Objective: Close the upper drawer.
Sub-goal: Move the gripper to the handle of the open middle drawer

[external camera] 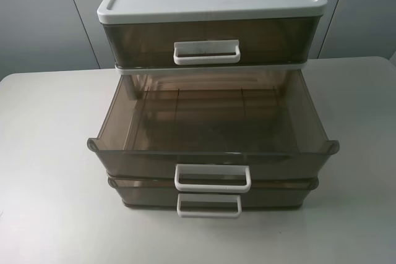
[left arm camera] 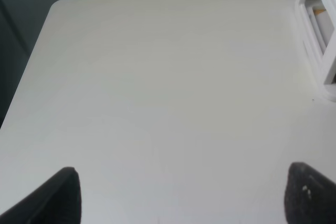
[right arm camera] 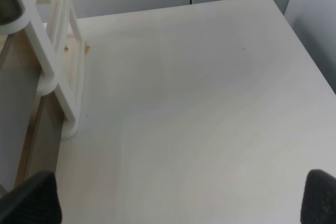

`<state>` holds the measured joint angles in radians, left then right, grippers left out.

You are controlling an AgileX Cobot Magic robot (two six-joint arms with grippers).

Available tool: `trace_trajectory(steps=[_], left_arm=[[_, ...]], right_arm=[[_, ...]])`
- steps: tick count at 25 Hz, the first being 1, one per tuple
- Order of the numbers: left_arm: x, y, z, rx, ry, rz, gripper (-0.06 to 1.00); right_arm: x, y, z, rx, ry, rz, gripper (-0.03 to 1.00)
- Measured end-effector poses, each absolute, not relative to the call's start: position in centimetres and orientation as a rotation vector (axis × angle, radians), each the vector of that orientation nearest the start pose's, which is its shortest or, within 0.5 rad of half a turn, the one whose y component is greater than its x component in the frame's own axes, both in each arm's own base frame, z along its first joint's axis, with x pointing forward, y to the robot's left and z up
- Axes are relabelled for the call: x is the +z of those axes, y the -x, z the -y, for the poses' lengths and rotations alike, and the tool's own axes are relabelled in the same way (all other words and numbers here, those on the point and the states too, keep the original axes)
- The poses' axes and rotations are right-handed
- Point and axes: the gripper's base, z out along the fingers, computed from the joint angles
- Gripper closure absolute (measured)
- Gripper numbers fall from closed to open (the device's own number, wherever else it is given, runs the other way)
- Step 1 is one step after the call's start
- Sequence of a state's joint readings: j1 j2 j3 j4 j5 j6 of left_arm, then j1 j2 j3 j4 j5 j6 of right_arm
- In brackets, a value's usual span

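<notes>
Upper drawer (external camera: 212, 160) out; grippers (left arm camera: 188, 195) (right arm camera: 176, 198) seemingly spread

The left gripper (left arm camera: 184, 196) shows two rounded, matte black fingertips (left arm camera: 55, 198). One carries tiny pale specks (left arm camera: 306, 189). The right gripper (right arm camera: 176, 199) shows the same blunt black.

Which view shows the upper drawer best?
Exterior high: the upper drawer is whole there, pulled out, empty, white handle facing the camera. Both wrist views catch only slivers of the unit's white frame and, in the right one, brown drawer sides; the drawer itself can't be identified.

No readable txt, labels, nos. or signs on anything in view.
</notes>
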<state>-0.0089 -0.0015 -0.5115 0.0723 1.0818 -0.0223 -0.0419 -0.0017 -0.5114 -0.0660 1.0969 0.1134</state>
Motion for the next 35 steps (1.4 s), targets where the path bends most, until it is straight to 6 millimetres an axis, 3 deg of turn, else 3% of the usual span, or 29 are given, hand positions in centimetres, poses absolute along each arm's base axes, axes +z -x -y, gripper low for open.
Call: trace_trajectory(steps=[35], left_arm=[[27.89, 0.74, -0.59, 0.067, 0.019, -2.051, 0.20]], right_arm=[[27.76, 0.83, 0.50, -0.035, -0.165, -2.059, 0.28]])
